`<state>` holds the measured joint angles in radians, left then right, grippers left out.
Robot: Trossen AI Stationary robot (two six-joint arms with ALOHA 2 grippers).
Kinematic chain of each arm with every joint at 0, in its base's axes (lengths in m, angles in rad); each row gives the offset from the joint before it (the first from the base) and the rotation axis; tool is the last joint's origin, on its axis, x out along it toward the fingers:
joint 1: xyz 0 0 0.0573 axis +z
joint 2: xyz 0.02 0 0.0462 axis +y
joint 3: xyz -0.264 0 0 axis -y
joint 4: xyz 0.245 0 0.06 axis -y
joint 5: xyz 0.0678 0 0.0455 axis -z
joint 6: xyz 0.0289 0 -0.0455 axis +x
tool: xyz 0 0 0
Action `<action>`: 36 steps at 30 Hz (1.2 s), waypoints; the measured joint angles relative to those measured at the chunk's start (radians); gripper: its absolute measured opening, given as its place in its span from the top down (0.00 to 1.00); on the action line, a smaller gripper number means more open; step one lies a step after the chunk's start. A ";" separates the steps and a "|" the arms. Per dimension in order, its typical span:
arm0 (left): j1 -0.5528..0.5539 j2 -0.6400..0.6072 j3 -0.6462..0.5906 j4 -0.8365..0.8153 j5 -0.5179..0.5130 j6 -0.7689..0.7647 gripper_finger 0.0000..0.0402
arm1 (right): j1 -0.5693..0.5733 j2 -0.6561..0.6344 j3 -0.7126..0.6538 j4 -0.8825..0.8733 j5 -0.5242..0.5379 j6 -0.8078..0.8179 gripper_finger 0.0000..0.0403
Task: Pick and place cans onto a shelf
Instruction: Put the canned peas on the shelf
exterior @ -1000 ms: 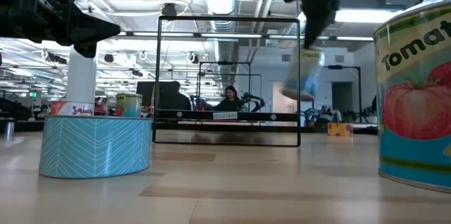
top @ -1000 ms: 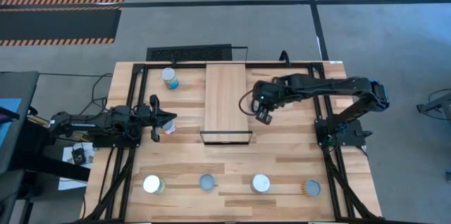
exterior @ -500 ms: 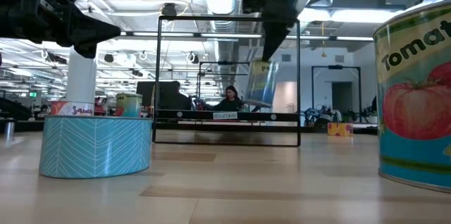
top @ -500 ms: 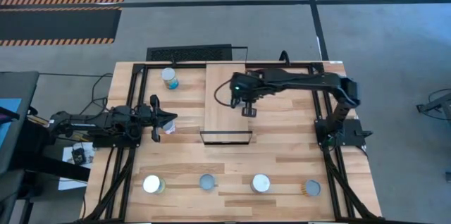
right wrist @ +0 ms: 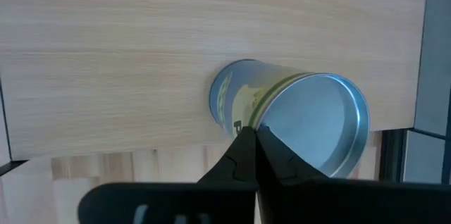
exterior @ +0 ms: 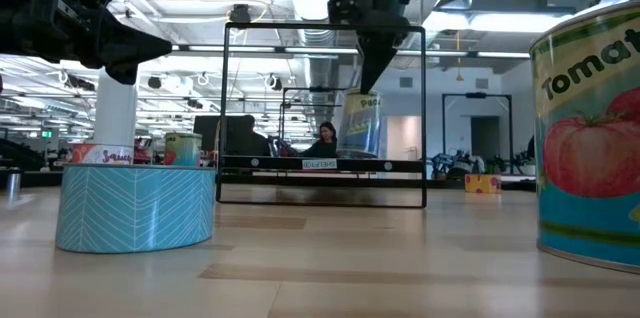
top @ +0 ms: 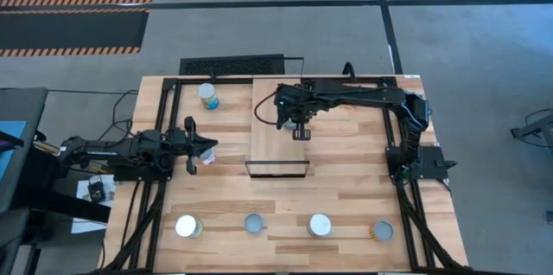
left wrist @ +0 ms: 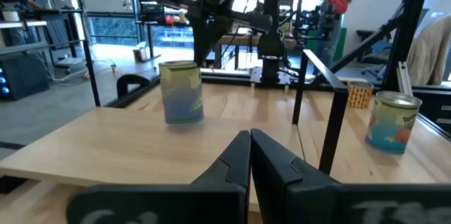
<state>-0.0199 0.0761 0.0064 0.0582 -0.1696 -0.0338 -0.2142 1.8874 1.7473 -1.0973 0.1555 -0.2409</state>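
Observation:
The shelf [top: 278, 137] is a light-wood board in a thin black frame at the table's far middle. My right gripper [top: 300, 130] is over it, shut on a pale-blue and green can [right wrist: 282, 104], which also shows in the low view [exterior: 362, 124] and the left wrist view [left wrist: 182, 91]. My left gripper [top: 204, 147] is shut and empty at the table's left, beside a can [top: 207, 158]. One can [top: 207, 95] stands at the far left, and several cans stand along the near edge [top: 254, 223]. My right gripper holds the can at its top rim [right wrist: 266, 127], pinched between the two fingers. The fingers come from above, pointing down. The can hangs tilted below them, its bottom [left wrist: 186, 117] at the shelf board; whether it touches the board, I cannot tell.
The shelf's black frame posts [left wrist: 331, 136] rise above the board. A blue-patterned can [exterior: 135, 208] and a tomato can [exterior: 590, 148] stand close to the low camera. People show in the room beyond the table [exterior: 326, 140].
My right gripper has carried the can from the shelf's right side toward the table's left and far edges, over the shelf board, slowing at the end. The can has stayed tilted below the fingers and come lower toward the board.

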 joint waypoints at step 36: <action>0.000 0.000 0.000 0.000 0.000 -0.003 1.00 | 0.024 0.000 0.000 0.002 -0.053 0.005 0.90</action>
<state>-0.0200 0.0761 0.0066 0.0578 -0.1692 -0.0364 -0.1905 1.8870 1.7470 -1.0951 0.1028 -0.2363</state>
